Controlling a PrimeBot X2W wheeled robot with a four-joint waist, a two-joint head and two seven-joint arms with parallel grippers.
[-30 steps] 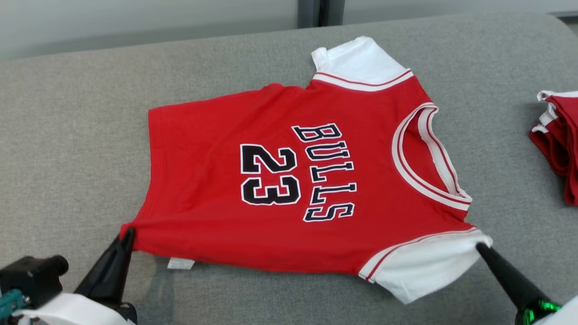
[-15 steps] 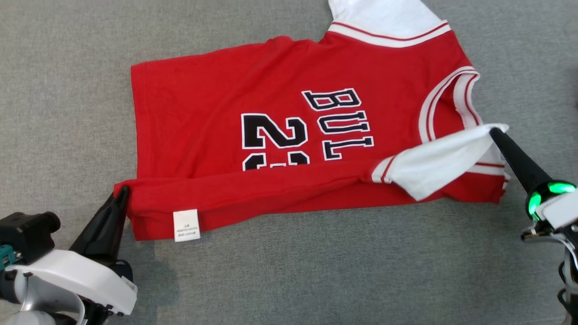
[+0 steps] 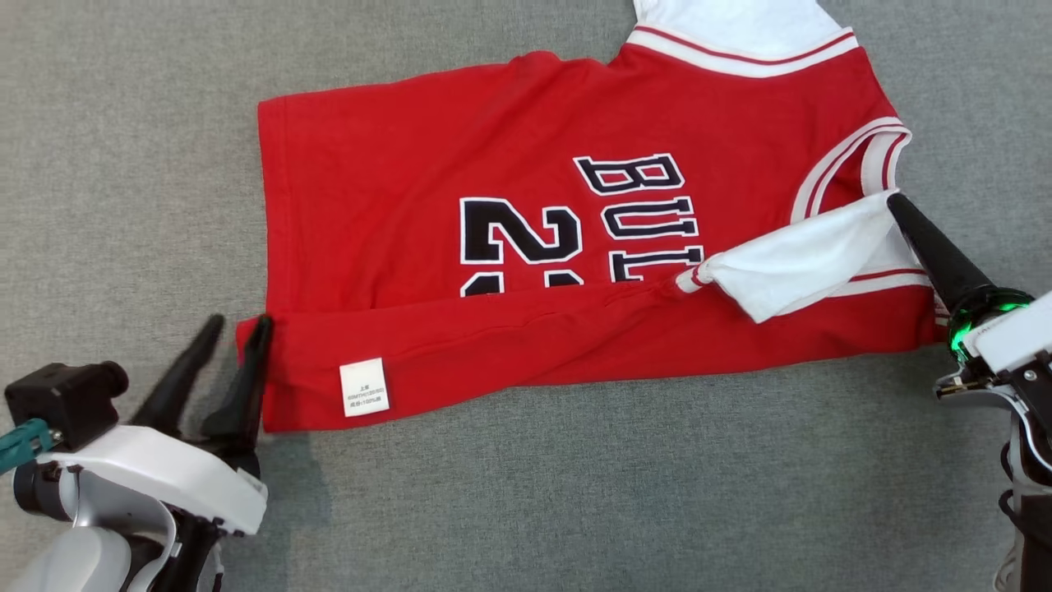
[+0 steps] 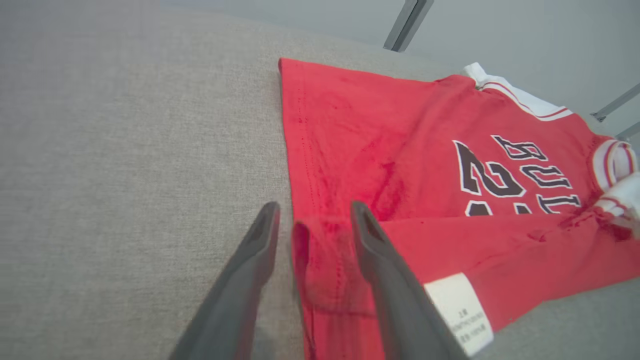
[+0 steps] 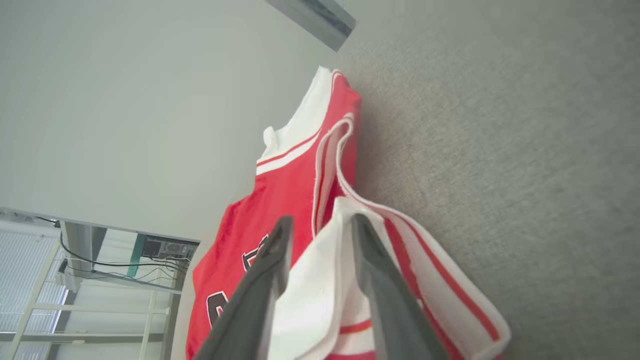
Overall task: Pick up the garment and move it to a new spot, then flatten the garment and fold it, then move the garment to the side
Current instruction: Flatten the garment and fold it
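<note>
garment (image 3: 460,148) lies on the bench (image 3: 123,164), near edge folded over, label (image 3: 364,386) showing. just left of the label, the left claw (image 3: 238,322) has sprung apart, dropping the hem corner. far right of the label, the right claw (image 3: 894,201) meets the white sleeve (image 3: 805,259); clamped or loose, i cannot tell. first fold looks nearly laid.

Left gripper (image 3: 239,322): two long dark fingers (image 3: 246,386), matte, tapering to blunt tips. Behind them a glossy white shell (image 3: 156,485), rounded at the edges; a black boxy block (image 3: 62,399) beside it with a teal piece (image 3: 20,440) at its side. Right gripper (image 3: 897,204): same dark taper, a glowing green ring (image 3: 974,325) at its base, then white casing (image 3: 1015,333), a bare metal bracket (image 3: 966,386) and a dark cable (image 3: 1007,464)
</note>
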